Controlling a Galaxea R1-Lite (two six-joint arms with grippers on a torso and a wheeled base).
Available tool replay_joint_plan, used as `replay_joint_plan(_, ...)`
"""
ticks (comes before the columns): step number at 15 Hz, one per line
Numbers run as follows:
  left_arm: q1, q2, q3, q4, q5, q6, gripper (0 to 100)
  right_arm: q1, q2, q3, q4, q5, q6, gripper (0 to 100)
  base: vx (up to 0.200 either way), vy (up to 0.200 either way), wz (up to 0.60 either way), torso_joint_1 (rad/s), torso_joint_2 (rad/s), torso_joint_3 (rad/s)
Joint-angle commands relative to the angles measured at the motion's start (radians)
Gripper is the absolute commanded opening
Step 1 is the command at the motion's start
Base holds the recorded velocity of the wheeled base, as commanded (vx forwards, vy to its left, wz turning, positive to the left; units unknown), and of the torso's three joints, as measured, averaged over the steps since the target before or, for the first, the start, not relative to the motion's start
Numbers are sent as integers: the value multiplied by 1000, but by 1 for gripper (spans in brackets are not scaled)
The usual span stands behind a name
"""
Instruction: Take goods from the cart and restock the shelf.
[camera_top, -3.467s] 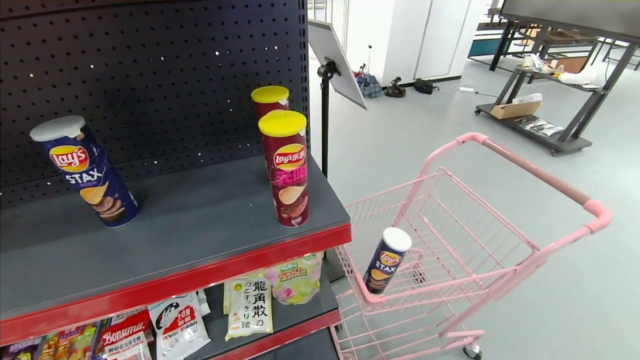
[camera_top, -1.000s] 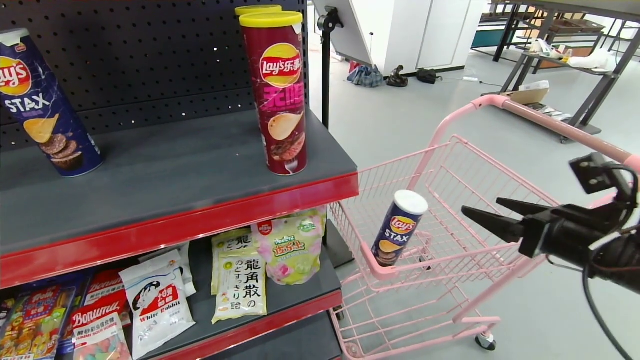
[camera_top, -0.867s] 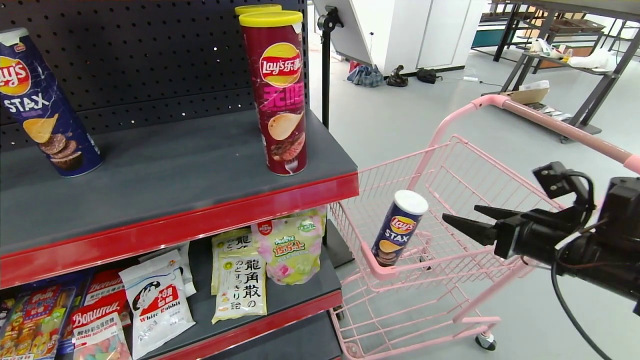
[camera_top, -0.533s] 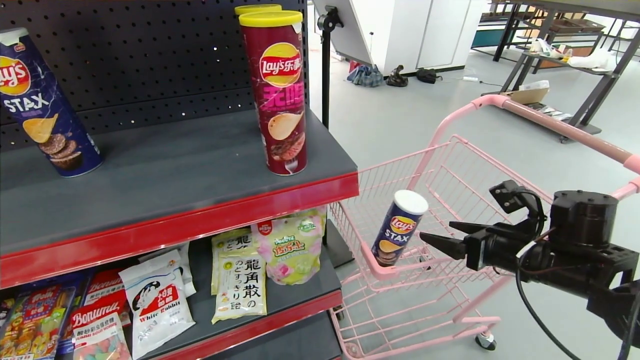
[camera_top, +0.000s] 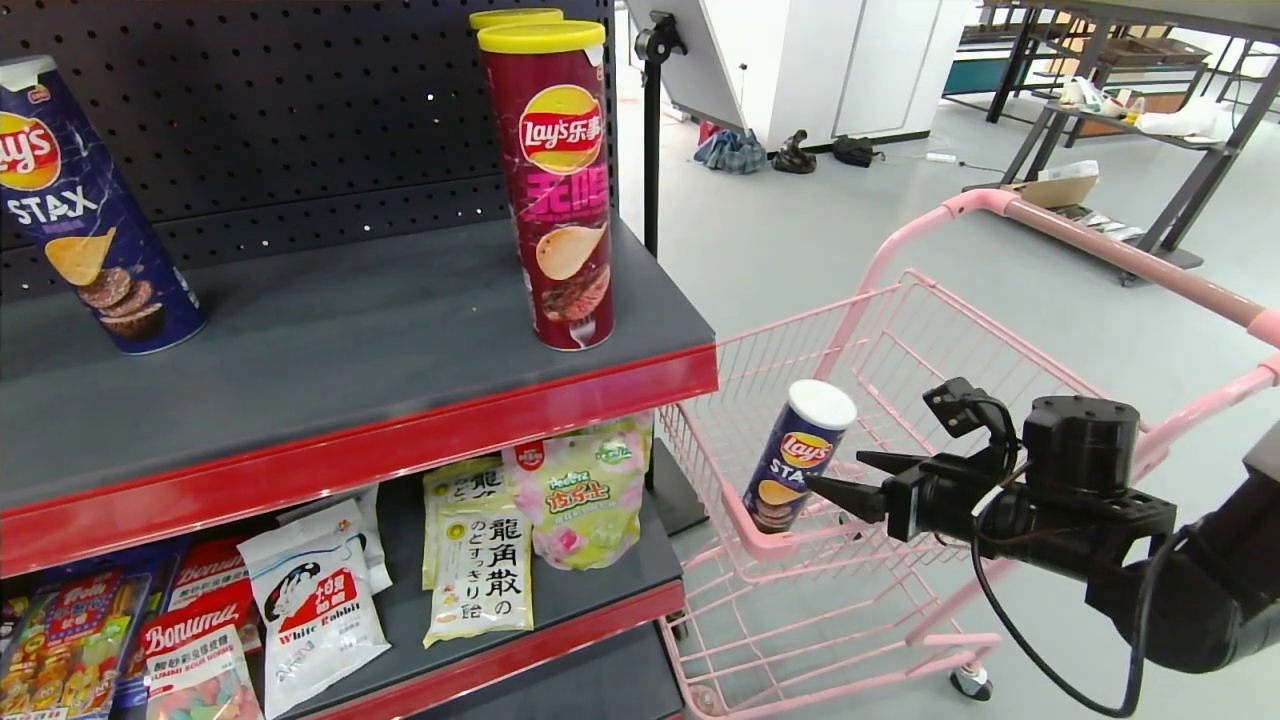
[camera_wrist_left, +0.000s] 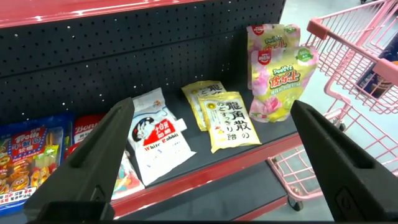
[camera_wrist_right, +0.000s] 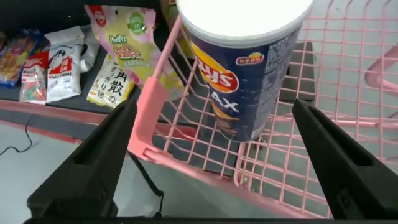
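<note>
At the far left of the shelf (camera_top: 330, 370) a blue can (camera_top: 85, 200) stands close to the pegboard back. Near the shelf's right end a maroon can (camera_top: 555, 190) stands upright at the front edge, with a second maroon can (camera_top: 515, 17) just behind it. Below, on the lower shelf (camera_top: 610, 595), lie snack bags: a white bag (camera_top: 315, 610), a yellow bag (camera_top: 480, 575) and, at the right end, a pink bag (camera_top: 585, 500) propped up. The left gripper (camera_wrist_left: 212, 107) hangs in front of this lower shelf, its fingers (camera_wrist_left: 93, 162) spread wide and holding nothing. Right of the shelf stands the pink cart (camera_top: 900, 300), its front end just beside the shelf's end. The cart can (camera_top: 800, 455), blue with a white lid, sits in the basket's front corner nearest the shelf, tilted, with its foot down in the corner. The right gripper (camera_top: 838, 471) reaches into the basket from the right, level with the can's lower half. Its fingers (camera_wrist_right: 93, 162) are wide apart and grip nothing. From the right wrist, the can lies ahead between them, with the tips just short of it.
</note>
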Motion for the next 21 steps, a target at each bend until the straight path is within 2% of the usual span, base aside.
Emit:
replay_joint_plan(1, 0, 1, 0, 0, 0, 0, 100, -10, 83, -52, -16, 10, -24, 100, 0, 0, 0, 0, 0, 0)
replay_joint_plan(5, 0, 1, 0, 0, 0, 0, 100, -35, 181, -118, -82, 67, -55, 100, 0, 0, 0, 0, 0, 0)
replay_joint_plan(9, 1, 1, 0, 0, 0, 0, 100, -59, 262, -198, -86, 137, -90, 100, 0, 0, 0, 0, 0, 0)
replay_joint_plan(16, 0, 1, 0, 0, 0, 1, 100, -49, 314, -320, -80, 166, -89, 100, 0, 0, 0, 0, 0, 0)
replay_joint_plan(21, 1, 1, 0, 0, 0, 1, 100, -33, 339, -348, -86, 160, -92, 100, 0, 0, 0, 0, 0, 0)
